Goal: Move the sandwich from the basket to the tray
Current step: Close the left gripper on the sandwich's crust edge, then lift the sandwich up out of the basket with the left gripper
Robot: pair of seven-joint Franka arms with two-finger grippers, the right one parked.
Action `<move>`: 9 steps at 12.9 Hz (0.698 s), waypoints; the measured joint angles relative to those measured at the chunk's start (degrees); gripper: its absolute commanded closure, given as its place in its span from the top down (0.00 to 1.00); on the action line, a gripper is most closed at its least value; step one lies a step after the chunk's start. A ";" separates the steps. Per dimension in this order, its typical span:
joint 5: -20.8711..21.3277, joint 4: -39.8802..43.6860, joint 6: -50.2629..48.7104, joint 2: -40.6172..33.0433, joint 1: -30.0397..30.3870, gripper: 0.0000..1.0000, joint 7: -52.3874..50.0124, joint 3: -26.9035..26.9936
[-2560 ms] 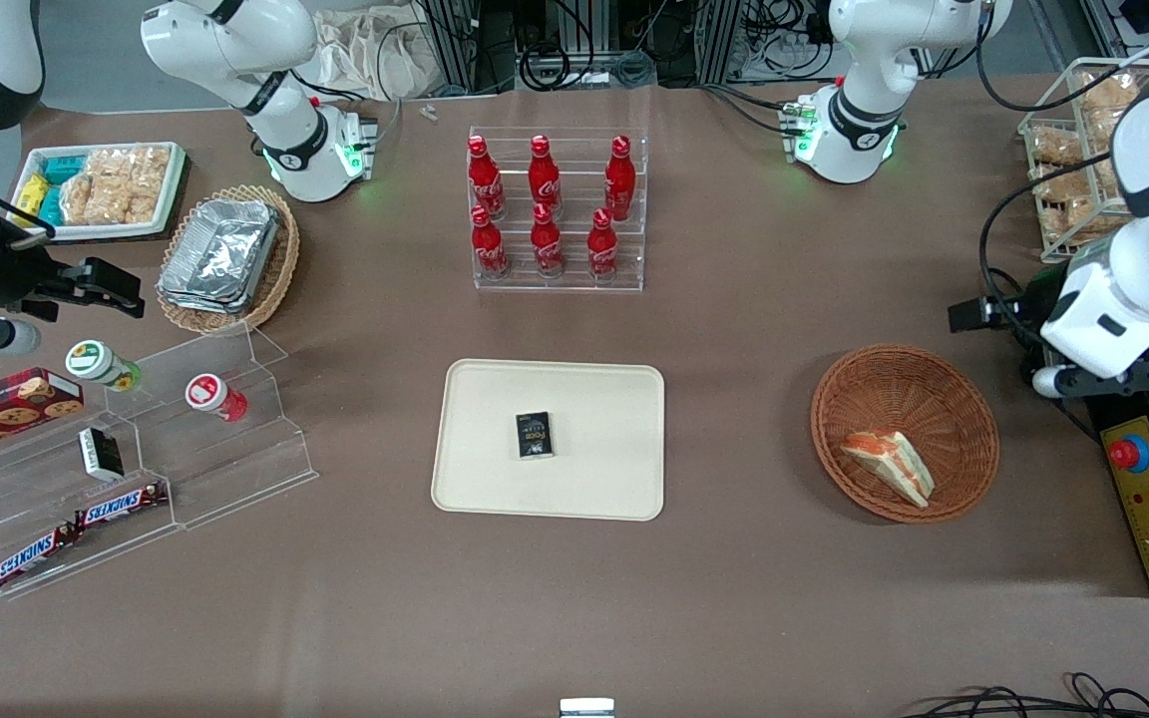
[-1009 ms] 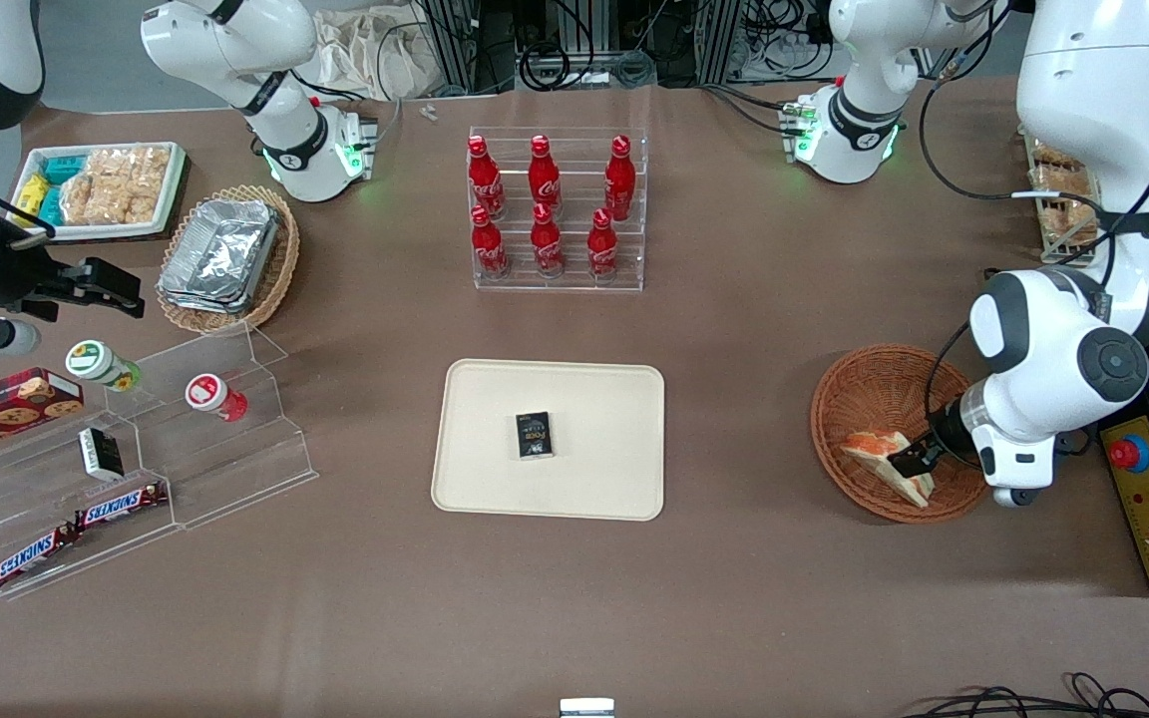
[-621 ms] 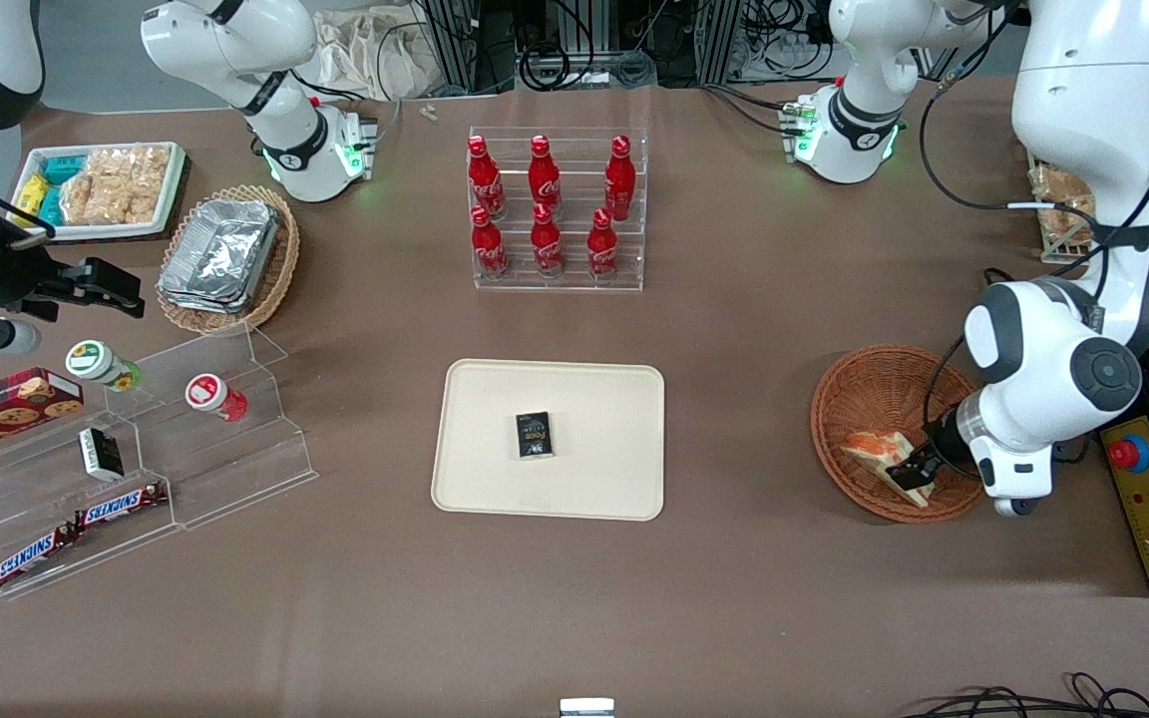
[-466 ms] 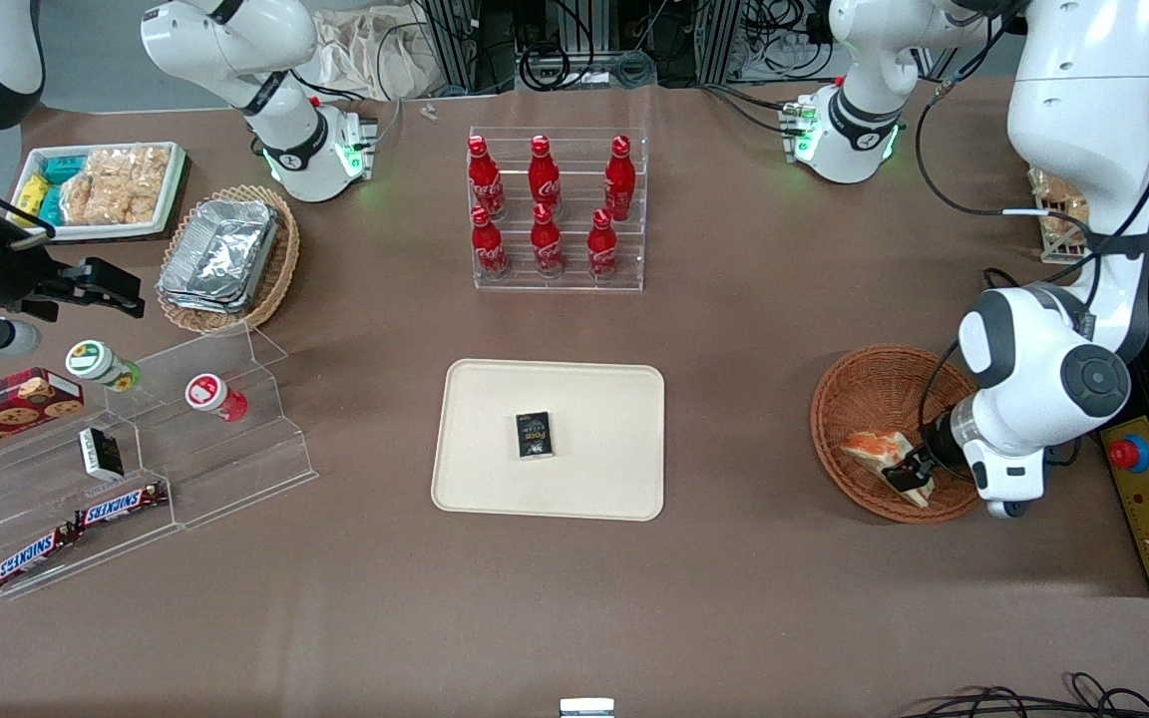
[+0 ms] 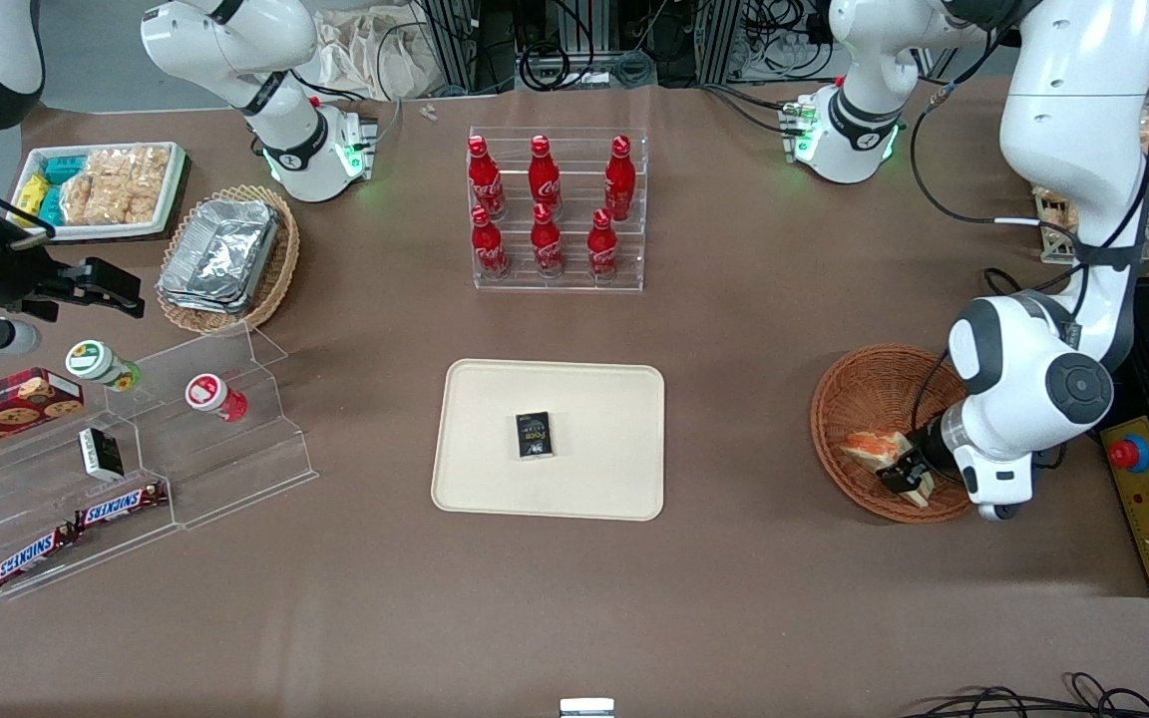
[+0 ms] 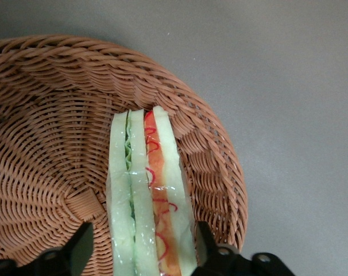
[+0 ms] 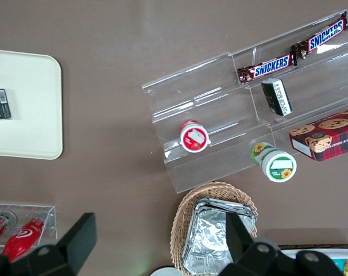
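Since the earlier pictures the left arm had swung in from the working arm's end of the table and come down over the basket; in the most recent ones it kept edging lower and a little toward the tray. The sandwich itself had not shifted.

Nearest the front camera, the gripper sat low in the basket with its fingers spread apart, one on each side of the sandwich and not yet pressing on it, as the wrist view showed. The sandwich lay on its edge against the basket wall closest to the front camera, with the bread and filling layers facing up between the open fingers.

Well apart toward the middle of the table lay the tray, with a small dark box already resting near its centre. Farther off stood a clear rack of red bottles.

My judgement is that the grasp was about to close. The risks looked plain: the clear wrap was slick and the bread soft, so a hard squeeze could crush the wedge, while a light one could let it slip on the lift. A finger could also snag the wicker and drag the basket. On the tray, setting down on the box would leave the sandwich tilted.
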 measured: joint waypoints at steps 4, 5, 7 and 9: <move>0.02 1.74 -6.70 -2.96 -0.10 0.00 0.10 -0.11; 0.03 2.87 -11.19 -5.14 -0.12 0.00 0.18 -0.12; 0.04 6.01 -21.84 -10.20 -0.09 0.00 1.68 -0.10; 0.08 9.26 -31.91 -15.01 -0.05 0.00 5.74 -0.05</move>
